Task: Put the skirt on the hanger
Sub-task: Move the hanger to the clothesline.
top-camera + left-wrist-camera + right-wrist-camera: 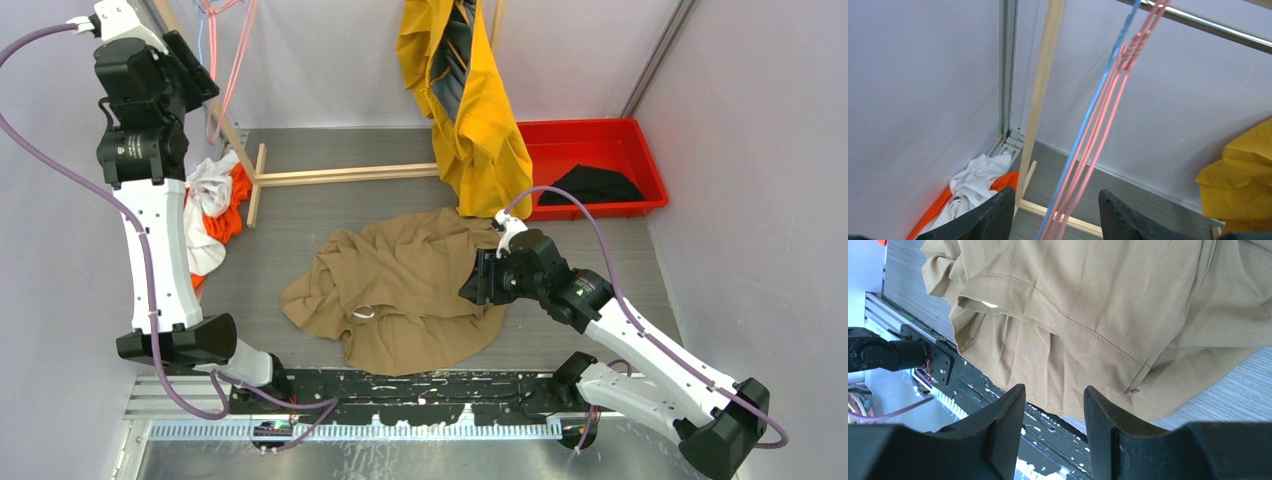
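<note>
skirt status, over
Left gripper open, up at hangers. Right gripper open, over skirt. Skirt crumpled on table, not hung. No blocker seen.

The skirt [405,290] was tan and pleated, and it lay crumpled in a loose, spread heap on the middle of the grey table [300,205], with its stitched waistband folded over and a small white tag showing toward its near side. The hangers [1098,125], thin pink ones and a blue one, hung bunched together at the far left, well apart from the skirt.
</note>
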